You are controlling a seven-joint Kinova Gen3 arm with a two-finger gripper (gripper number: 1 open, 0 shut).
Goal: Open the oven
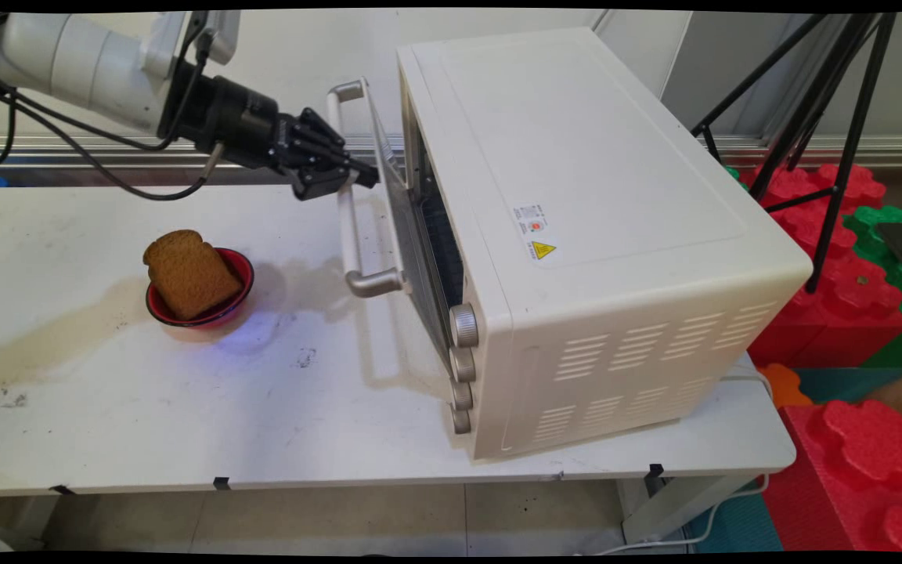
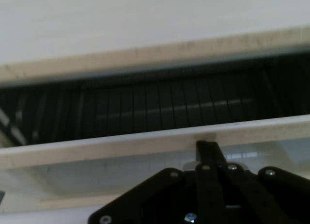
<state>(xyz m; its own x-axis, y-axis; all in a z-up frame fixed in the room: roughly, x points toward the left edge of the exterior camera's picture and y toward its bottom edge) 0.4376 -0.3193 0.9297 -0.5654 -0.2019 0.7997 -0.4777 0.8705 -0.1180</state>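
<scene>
We saw the oven door [image 1: 396, 196] slightly ajar on the toaster oven [image 1: 576, 235], its handle [image 1: 349, 211] running vertically just beside our gripper [image 1: 357, 176], whose fingers looked pressed together against the door's upper edge. A bowl [image 1: 241, 274] holding toast [image 1: 189, 274] sat on the counter [image 1: 185, 407] to the left.

Oven [image 1: 600, 196]: cream casing, smooth painted-metal look, satin sheen. Door [image 1: 408, 235]: glass pane, glossy, in pale frame. Handle [image 1: 349, 219]: white bar w/ brushed metal-look end brackets. Knobs [image 1: 463, 325]: ribbed, matt silver finish. Rack inside [image 2: 160, 110]: thin dark wire. Claw [image 1: 361, 174]: black, matt, plastic/metal look w/ bright screws. Bowl [image 1: 204, 291]: red, glossy. Bread slice [image 1: 189, 274]: brown, rough, porous. Tabletop [image 1: 146, 407]: white, smooth, stained & scuffed.
</scene>
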